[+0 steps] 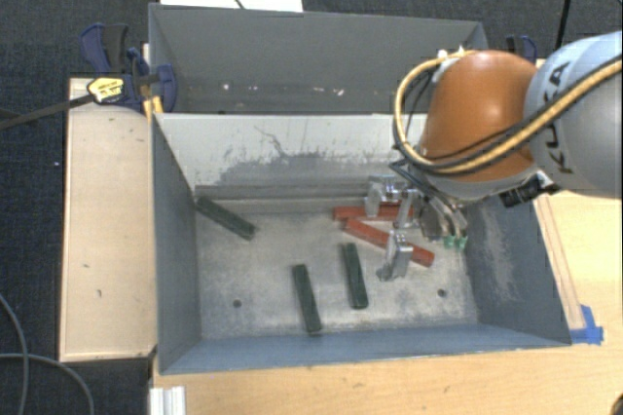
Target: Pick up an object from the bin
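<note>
My gripper (387,234) is down near the bin floor, right of the middle, and stands open. One metal fingertip (378,205) sits on the far side of a red bar (362,230) and the other on its near side, so the bar lies across the gap. A second red bar (348,212) lies just behind the first, partly hidden by the gripper. A dark green bar (353,276) lies on the floor just left of the near fingertip.
Another dark green bar (307,298) lies near the front wall, left of the middle. A third one (226,216) rests at the far left, by the back wall. The arm's orange cover and cables hang over the bin's right part.
</note>
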